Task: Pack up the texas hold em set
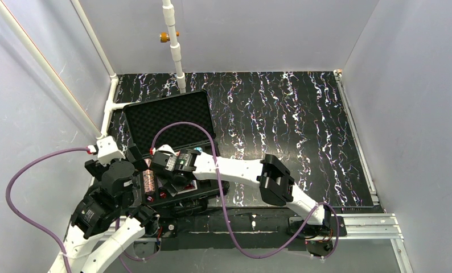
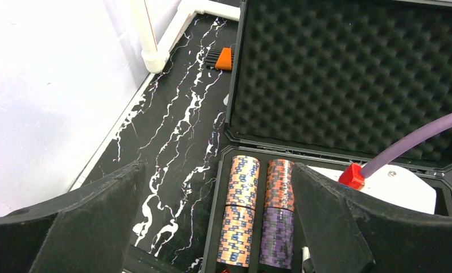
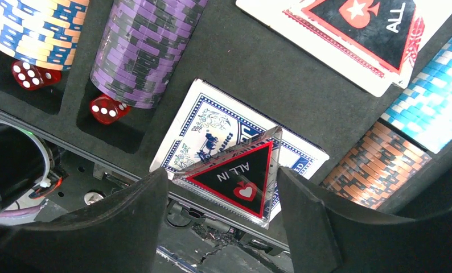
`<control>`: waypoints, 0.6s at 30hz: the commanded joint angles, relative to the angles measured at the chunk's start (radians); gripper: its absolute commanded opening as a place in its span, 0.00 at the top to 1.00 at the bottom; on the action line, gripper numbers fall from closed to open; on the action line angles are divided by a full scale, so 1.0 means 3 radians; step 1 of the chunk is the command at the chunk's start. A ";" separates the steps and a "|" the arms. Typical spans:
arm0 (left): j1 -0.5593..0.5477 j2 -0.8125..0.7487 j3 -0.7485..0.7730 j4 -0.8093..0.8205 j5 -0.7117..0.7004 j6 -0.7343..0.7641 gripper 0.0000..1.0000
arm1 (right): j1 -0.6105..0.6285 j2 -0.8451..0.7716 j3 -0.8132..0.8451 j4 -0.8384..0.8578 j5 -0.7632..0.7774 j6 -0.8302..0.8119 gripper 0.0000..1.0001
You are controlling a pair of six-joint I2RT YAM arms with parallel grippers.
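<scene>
Right gripper (image 3: 221, 179): jaws partly spread, straddling the clear ALL IN triangle (image 3: 235, 173). Its corners sit right at the pads; cannot tell whether they grip it or have let go. Triangle lies tilted over the blue card deck (image 3: 204, 122), tip just inside the near edge of the slotted tray (image 3: 252, 62). Purple chip stack (image 3: 144, 45) and a red die (image 3: 107, 109) sit in the slot beside.

Left gripper (image 2: 218, 170): spread wide, empty, hovering above the chip stacks (image 2: 243, 182) at the case's left end. Foam lid (image 2: 349, 68) open.

Step, as judged: seating the triangle. To do it well, level it flat on the deck, clear of the tray edge. Open fully, then lift straight up without dragging it. Risk: a raised corner blocks the lid.
</scene>
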 commanded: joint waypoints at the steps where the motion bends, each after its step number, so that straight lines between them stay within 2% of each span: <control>1: -0.0017 -0.0045 0.0101 0.0000 -0.0132 -0.0144 0.02 | 0.0019 0.0044 0.0149 0.0014 0.0002 0.0029 0.19; 4: -0.0014 -0.0073 0.0107 -0.0025 -0.0195 -0.0172 0.02 | 0.0019 0.0031 0.0206 0.0012 0.0043 0.0024 0.04; 5: -0.0015 -0.0086 0.0111 -0.0038 -0.0216 -0.0185 0.02 | 0.0019 0.0027 0.0234 -0.0001 0.0058 0.0023 0.02; 13: -0.0014 -0.0205 0.0112 -0.0100 -0.0358 -0.0275 0.02 | 0.0019 -0.0123 0.0396 -0.0012 0.0172 -0.0059 0.02; 18: -0.0015 -0.0208 0.0112 -0.0108 -0.0365 -0.0276 0.02 | 0.0014 -0.0329 0.0310 -0.0037 0.0379 -0.0139 0.02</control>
